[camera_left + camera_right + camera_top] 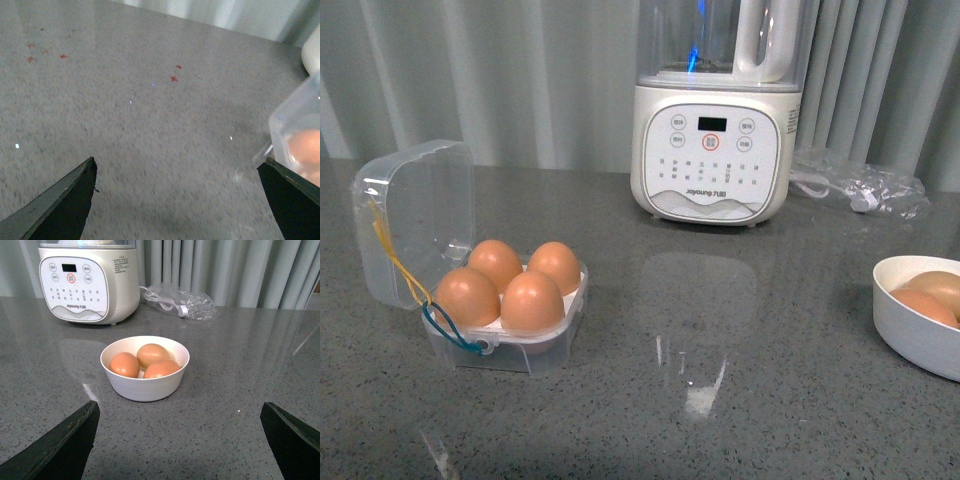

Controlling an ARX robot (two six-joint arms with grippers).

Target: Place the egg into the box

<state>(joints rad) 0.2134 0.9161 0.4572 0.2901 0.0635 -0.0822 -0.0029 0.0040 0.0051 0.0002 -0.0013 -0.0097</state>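
Eggs — the nearest smooth orange-brown egg (532,300) among four — filled the small square clear-plastic box (535,352) at eight o'clock on the grey speckled table (790,380), closer to the left gripper (179,165), which, like the right gripper (179,407), gaped wide, holding nothing.

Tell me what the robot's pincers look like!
Only the fingers show, in the wrist views. The left pincer and the right pincer look alike: each has two flat, wedge-shaped fingers, black with a dull grey edge, tapering to a point. No cables, markings or arms can be seen.
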